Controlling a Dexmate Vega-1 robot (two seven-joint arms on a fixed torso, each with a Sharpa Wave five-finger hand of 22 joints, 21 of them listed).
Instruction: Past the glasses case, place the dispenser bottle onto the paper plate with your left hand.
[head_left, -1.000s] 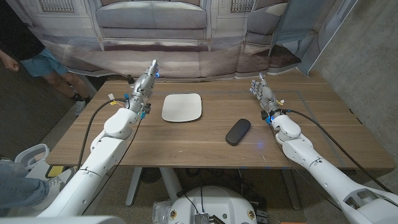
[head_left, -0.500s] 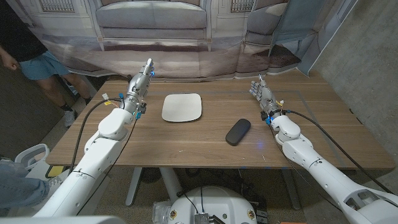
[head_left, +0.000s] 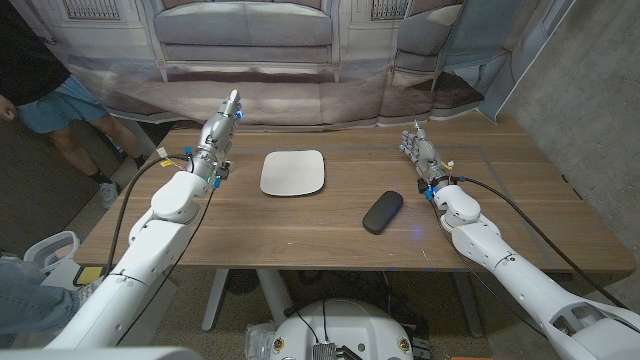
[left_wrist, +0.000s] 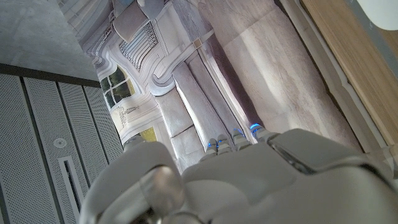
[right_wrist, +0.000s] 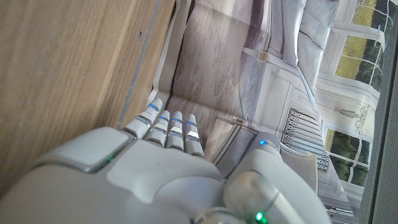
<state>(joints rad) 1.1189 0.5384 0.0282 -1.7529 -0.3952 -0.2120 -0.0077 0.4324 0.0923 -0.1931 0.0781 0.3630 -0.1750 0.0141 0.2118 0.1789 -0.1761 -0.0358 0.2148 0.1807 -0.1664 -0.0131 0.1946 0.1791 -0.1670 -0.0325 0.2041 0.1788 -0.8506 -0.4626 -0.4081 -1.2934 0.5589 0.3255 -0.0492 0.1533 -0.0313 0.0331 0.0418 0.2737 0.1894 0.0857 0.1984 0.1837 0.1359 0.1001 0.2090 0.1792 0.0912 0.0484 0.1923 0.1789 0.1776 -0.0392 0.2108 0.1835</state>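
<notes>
The white paper plate (head_left: 293, 173) is sitting mid-table, the dark glasses case (head_left: 382, 212) lying to its right and nearer the robot. The left hand (head_left: 218, 131) is reaching left of the plate, fingers straight and together, holding nothing. The right hand (head_left: 421, 150) is waiting right of the case, fingers extended side by side.

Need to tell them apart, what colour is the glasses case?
Black; the glasses case shows best in the head view.

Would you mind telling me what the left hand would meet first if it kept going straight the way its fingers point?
Probably nothing on the table: the left hand points past the far edge toward the printed backdrop. The paper plate lies off that line.
</notes>
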